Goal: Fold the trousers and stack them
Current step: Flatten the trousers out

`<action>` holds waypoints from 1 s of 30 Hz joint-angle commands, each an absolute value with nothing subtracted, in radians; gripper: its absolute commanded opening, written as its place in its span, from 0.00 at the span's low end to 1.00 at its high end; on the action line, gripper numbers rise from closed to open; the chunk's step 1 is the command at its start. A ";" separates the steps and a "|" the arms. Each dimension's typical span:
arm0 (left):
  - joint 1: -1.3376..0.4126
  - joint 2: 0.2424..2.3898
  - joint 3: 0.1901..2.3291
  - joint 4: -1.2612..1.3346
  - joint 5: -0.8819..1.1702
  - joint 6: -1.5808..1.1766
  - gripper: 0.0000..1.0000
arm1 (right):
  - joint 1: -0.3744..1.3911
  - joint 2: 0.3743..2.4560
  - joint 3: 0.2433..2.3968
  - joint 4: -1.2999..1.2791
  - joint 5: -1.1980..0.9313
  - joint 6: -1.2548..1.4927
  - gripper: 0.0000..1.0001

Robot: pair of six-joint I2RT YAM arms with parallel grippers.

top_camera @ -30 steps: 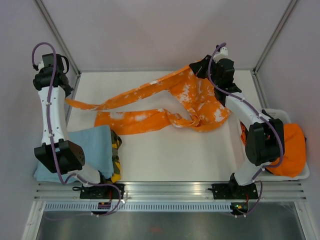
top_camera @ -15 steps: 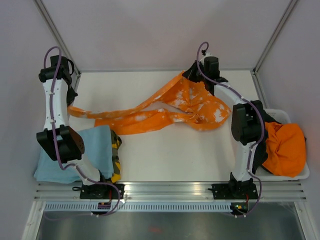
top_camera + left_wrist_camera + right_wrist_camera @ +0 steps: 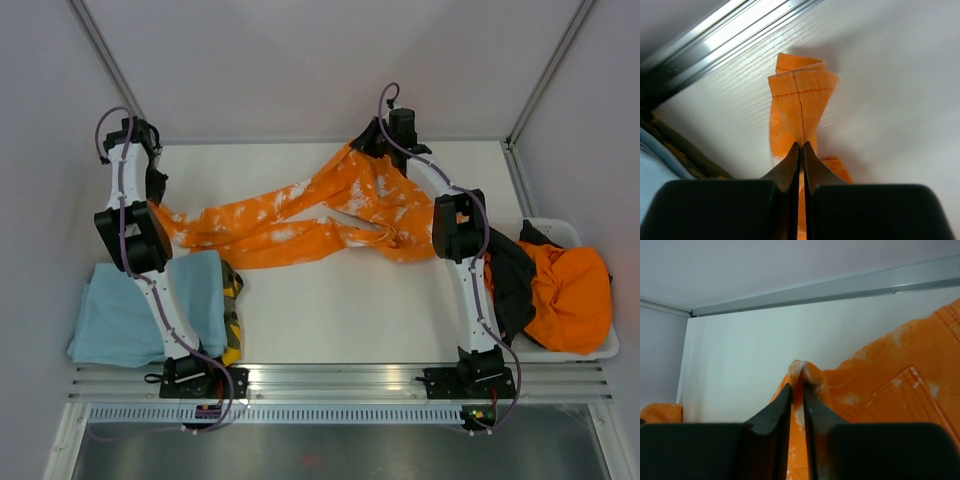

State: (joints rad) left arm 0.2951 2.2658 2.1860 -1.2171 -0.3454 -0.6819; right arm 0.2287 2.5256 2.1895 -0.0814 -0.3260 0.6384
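Long-legged bright orange fabric trousers w/ white tie-dye blotches lie spread over the far half of the table. The waist end is bunched at far centre-right, and both legs trail left toward the far-left corner.

L gripper is at far left. In the left wrist view its black fingers are pressed together on a stitched leg hem, which fans out past the tips.

R gripper is at the far edge by the waist. In the right wrist view its fingers stand nearly closed, w/ a ridge of blotched fabric nipped between them, so it is pinching the trousers.

Around:
- A folded light blue cloth lies near-left, just below the legs and apart from them. The L arm's lower link crosses over it.
- A yellow-and-dark patterned cloth shows at the blue cloth's right edge.
- A white plastic bin sits at the right edge. It holds a plain orange garment and a black garment, which drapes over the bin's left side, partly behind the R arm.
- The R arm's upper link lies across the waist end's right part.

Surface: matte white table, finely ribbed up close, w/ an aluminium rail along the near edge.

Room: pale grey walls, w/ slanted aluminium frame struts at the far corners.
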 commanded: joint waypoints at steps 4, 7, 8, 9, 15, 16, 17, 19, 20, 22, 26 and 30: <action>0.302 2.264 2.230 -1.123 -0.328 -1.090 0.02 | 0.221 2.553 2.230 0.074 -0.339 0.701 0.64; 0.304 2.295 2.240 -1.031 -0.241 -1.088 0.07 | 0.210 2.519 2.224 0.017 -0.328 0.652 0.74; 0.305 2.305 2.247 -1.016 -0.220 -1.086 0.11 | 0.203 2.479 2.186 0.003 -0.327 0.640 0.76; 0.304 2.316 2.273 -1.017 -0.206 -1.094 0.11 | 0.184 2.456 2.162 0.005 -0.327 0.631 0.77; 0.301 2.283 2.275 -0.977 -0.160 -1.002 0.66 | 0.104 2.260 1.965 -0.112 -0.258 0.537 0.85; 0.298 2.270 2.275 -0.976 -0.153 -0.977 0.75 | 0.097 2.241 1.942 -0.121 -0.239 0.525 0.85; 0.295 2.240 2.273 -0.974 -0.146 -0.948 0.82 | 0.089 2.217 1.904 -0.142 -0.224 0.494 0.85; 0.267 2.194 2.241 -0.962 -0.143 -0.836 0.83 | 0.077 2.207 1.884 -0.173 -0.160 0.460 0.85; 0.252 2.165 2.218 -0.939 -0.155 -0.794 0.84 | 0.075 2.215 1.879 -0.202 -0.140 0.440 0.85; 0.207 2.060 2.145 -0.914 -0.199 -0.655 0.88 | 0.074 2.241 1.902 -0.244 -0.094 0.385 0.83; 0.158 1.879 1.999 -0.856 -0.219 -0.470 0.90 | 0.072 2.357 2.026 -0.369 -0.077 0.299 0.80; 0.155 1.700 1.799 -0.801 -0.193 -0.367 0.90 | 0.074 2.431 2.108 -0.440 -0.017 0.223 0.85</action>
State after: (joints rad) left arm 0.1318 1.8427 1.9079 -0.8883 -0.1814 -0.5446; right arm 0.0647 2.3730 2.0388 -0.3279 -0.0883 0.3267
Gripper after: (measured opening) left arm 0.896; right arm 0.833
